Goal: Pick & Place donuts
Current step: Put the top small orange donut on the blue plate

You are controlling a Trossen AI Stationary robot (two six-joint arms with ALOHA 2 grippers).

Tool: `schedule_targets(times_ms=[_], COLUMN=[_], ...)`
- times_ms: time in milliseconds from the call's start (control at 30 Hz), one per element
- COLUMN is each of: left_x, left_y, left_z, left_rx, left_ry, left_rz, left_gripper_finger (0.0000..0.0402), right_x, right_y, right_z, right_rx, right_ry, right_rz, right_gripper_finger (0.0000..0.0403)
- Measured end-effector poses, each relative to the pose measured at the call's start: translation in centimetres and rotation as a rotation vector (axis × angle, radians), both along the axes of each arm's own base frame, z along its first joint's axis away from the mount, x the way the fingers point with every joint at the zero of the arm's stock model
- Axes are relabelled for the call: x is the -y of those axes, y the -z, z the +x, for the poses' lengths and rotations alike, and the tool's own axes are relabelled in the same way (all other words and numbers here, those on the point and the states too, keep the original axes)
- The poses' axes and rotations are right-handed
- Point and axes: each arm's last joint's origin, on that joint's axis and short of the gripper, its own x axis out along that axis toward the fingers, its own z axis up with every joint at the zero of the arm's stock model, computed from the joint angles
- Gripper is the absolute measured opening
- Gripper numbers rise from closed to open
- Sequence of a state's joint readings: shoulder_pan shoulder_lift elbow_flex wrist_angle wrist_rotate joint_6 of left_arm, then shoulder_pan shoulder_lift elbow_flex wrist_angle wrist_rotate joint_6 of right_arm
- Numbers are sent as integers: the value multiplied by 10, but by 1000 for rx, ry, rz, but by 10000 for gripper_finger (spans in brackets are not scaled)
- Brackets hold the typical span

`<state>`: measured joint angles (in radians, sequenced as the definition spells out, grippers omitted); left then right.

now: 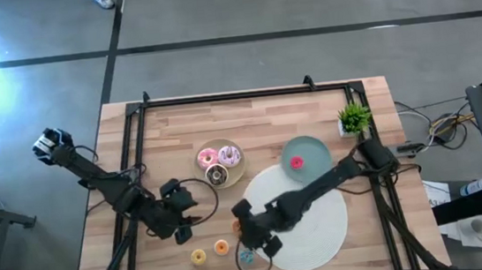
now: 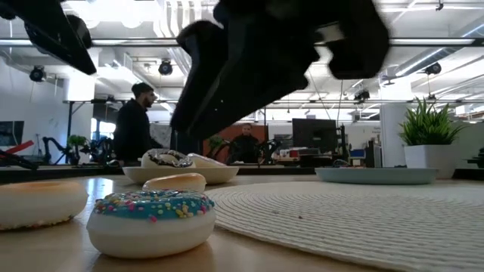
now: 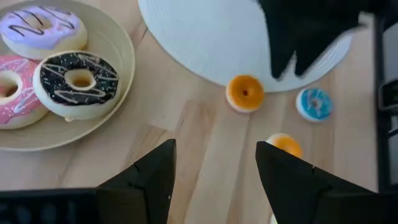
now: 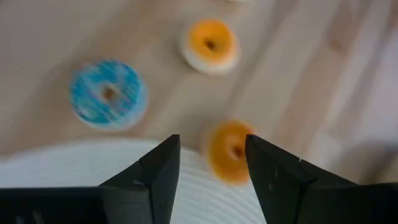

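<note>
Three larger donuts, pink [image 3: 9, 93], purple-white [image 3: 43, 30] and brown-iced [image 3: 78, 84], lie on a beige plate [image 1: 220, 164]. Three mini donuts lie on the wood at the near edge: yellow [image 1: 199, 256], orange [image 1: 222, 247] and blue [image 1: 246, 257]. A red mini donut [image 1: 297, 161] lies on the teal plate [image 1: 313, 146]. My right gripper [image 4: 211, 165] is open and empty, above the orange mini donut [image 4: 229, 151] at the white mat's edge. My left gripper [image 3: 214, 165] is open and empty, near the beige plate.
The big white round mat [image 1: 306, 213] lies at the near right, under my right arm. A small potted plant [image 1: 354, 118] stands at the far right corner. A black frame runs along the table's edges. People stand in the room behind the table [image 2: 134, 121].
</note>
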<state>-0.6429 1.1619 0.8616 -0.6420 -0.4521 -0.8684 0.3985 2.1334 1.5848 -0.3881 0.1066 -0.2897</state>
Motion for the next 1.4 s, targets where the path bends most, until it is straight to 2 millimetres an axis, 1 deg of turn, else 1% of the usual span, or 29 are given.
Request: schedule_targets(times_ms=[67,233,367,900,1033,1100,1233,1400], left_x=[1,1,1,0,0,0,0,-1], left_y=[-2,-2,-2,-1,-1,-1,0,0], left_z=[-2,-3,-3,-3,-3,-4,-4,-5], left_rx=[14,15,16,17,11,8,1,-3], left_ry=[-19,-34,-36,-30,-30,-30,-30,-29], left_rz=[-13,-24,-23,8,14,17,22,33], left_gripper_finger=[195,195,195,195,195,195,195,195], right_x=[-3,0,-3,3,2,1,1,9], right_y=[3,12,20,23,39,44,41,42], right_z=[1,5,6,9,10,11,12,14], right_rx=[7,12,3,23,-6,-14,-6,-33], right_ry=[-2,36,57,90,83,83,104,188], right_rz=[2,-34,-20,-24,-30,-34,-21,18], right_gripper_finger=[173,173,173,173,172,170,162,139])
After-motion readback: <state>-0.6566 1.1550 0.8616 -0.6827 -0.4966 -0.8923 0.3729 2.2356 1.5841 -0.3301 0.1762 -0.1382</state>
